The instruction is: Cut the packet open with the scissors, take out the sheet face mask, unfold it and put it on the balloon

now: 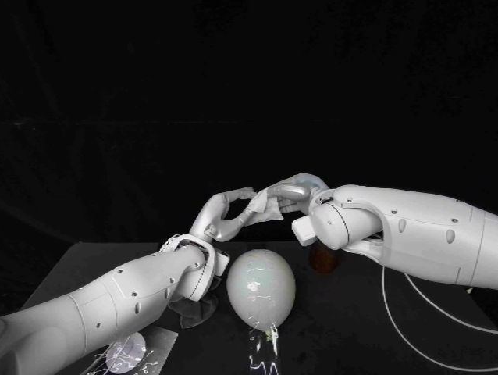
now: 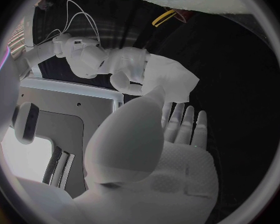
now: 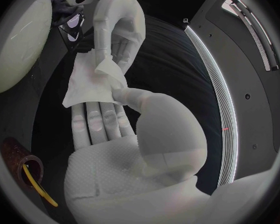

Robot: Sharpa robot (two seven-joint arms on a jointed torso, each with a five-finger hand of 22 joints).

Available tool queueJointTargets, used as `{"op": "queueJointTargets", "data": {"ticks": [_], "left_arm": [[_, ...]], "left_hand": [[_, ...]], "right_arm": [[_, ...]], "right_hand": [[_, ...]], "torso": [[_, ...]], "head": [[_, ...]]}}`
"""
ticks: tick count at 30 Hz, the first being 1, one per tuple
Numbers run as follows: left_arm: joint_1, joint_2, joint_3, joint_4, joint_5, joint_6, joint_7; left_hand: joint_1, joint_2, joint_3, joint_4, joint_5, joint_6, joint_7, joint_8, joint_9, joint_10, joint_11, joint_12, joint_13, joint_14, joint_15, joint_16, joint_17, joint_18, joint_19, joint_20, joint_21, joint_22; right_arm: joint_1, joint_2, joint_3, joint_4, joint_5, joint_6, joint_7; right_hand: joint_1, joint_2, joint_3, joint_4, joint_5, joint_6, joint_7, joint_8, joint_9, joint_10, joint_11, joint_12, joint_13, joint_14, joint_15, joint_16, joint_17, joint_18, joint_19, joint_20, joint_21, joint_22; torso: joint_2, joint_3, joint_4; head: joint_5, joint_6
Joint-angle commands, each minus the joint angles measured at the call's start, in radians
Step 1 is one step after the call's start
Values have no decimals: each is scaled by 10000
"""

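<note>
A: Head view first. Seeing left hand (image 1: 225, 215) and right hand (image 1: 289, 195) raised above the black table (image 1: 339, 336), fingertips meeting. Fingers?
B: Curled toward each other, can't tell the pinch from there. Logging balloon (image 1: 261, 286) upright on the table, just below both hands, apart from them.
A: Left wrist view?
B: Got left hand (image 2: 177, 159) with fingers straight and close together, thumb up against the sheet face mask (image 2: 177, 79). Right hand (image 2: 132, 69) gripping the mask's far side.
A: Right wrist view?
B: Clearest one. Marking sheet face mask (image 3: 90, 82) folded, in the air between the hands. Right hand (image 3: 109, 149): fingers straight, pressed side by side under the mask, thumb clamping its lower corner. Left hand (image 3: 118, 27) pinching the upper edge. Balloon (image 3: 22, 40) off to one side, not touching the mask.
</note>
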Motion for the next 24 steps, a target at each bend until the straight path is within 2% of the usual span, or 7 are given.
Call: {"op": "queueJointTargets", "data": {"ticks": [1, 3, 8, 10, 14, 22, 24], "left_arm": [[10, 47, 14, 2, 131, 186, 247], [10, 48, 17, -6, 190, 168, 209], [11, -6, 29, 57, 447, 204, 228], [11, -44, 38, 126, 575, 299, 255], [13, -165, 67, 379, 809, 593, 276], [35, -465, 114, 952, 887, 1500, -203], [43, -522, 119, 1027, 862, 1701, -381]], "left_hand": [[30, 177, 245, -36, -11, 299, 221, 123, 49, 897, 159, 130, 42, 570, 87, 159, 113, -151, 348, 5, 162, 54], [55, 269, 515, -82, -9, 524, 274, 222, 89, 1591, 53, 181, 54, 1143, 33, 311, 222, -141, 670, -7, 301, 97], [-7, 422, 824, -47, -6, 692, 324, 307, 127, 1874, -41, 164, 33, 1664, -46, 442, 313, -135, 1205, 15, 513, 170], [-116, 478, 1092, -10, -6, 795, 331, 365, 157, 2103, -93, 126, 20, 2040, -108, 516, 367, -238, 1707, 24, 701, 229], [-337, 378, 1477, -17, -9, 770, 361, 358, 170, 2169, -69, -94, 3, 1922, -75, 360, 285, -437, 1106, 5, 411, 61], [-599, 181, 1721, -79, -12, 595, 476, 273, 150, 1871, 34, -170, -10, 1419, 13, 87, 128, -527, 750, 12, 227, -47], [-677, 105, 1788, -136, -14, 523, 534, 239, 142, 1429, 88, -189, -29, 1139, 65, -40, 53, -587, 615, 12, 157, -81]], "right_arm": [[-3, -17, 6, 77, -261, 345, 10], [-8, -43, 3, 103, -311, 380, -2], [-22, -106, -10, 79, -408, 446, -37], [-31, -121, -17, 54, -452, 487, -57], [-66, -117, -53, -48, -568, 606, -117], [-206, -56, -129, -268, -879, 836, -189], [-234, -54, -140, -290, -949, 891, -197]], "right_hand": [[-87, -11, 0, -52, 45, 62, -1, 39, 9, 50, 5, -1, 14, 56, 18, 41, 10, 113, -36, -39, 62, 17], [-87, -11, 0, -52, 45, 62, -1, 39, 9, 50, 5, -1, 14, 56, 18, 41, 10, 113, -36, -39, 62, 17], [-87, -11, 0, -52, 45, 62, -1, 39, 9, 50, 5, -1, 14, 56, 18, 41, 10, 113, -36, -39, 62, 17], [-94, -9, -4, -55, 35, 65, -2, 40, 9, 53, 5, 0, 14, 58, 18, 43, 11, 113, -42, -39, 67, 22], [-100, -9, -8, -59, 21, 66, -2, 40, 9, 54, 5, -1, 14, 59, 18, 44, 12, 113, -48, -39, 73, 28], [-128, 16, -20, -80, -75, 63, -1, 35, 7, 50, 6, -7, 12, 59, 18, 49, 15, 113, -87, -38, 109, 63], [-130, 24, -20, -86, -96, 63, -2, 34, 6, 49, 5, -8, 11, 57, 19, 49, 15, 113, -94, -39, 117, 71]], "torso": [[-3, 2, -5], [-4, 4, -5], [-9, 2, -7], [-9, 3, -8], [-7, 1, -10], [0, 8, 4], [2, 6, 1]], "head": [[10, -1], [10, -3], [-11, 14], [-13, 8], [-37, -8], [-78, -72], [-82, -81]]}}
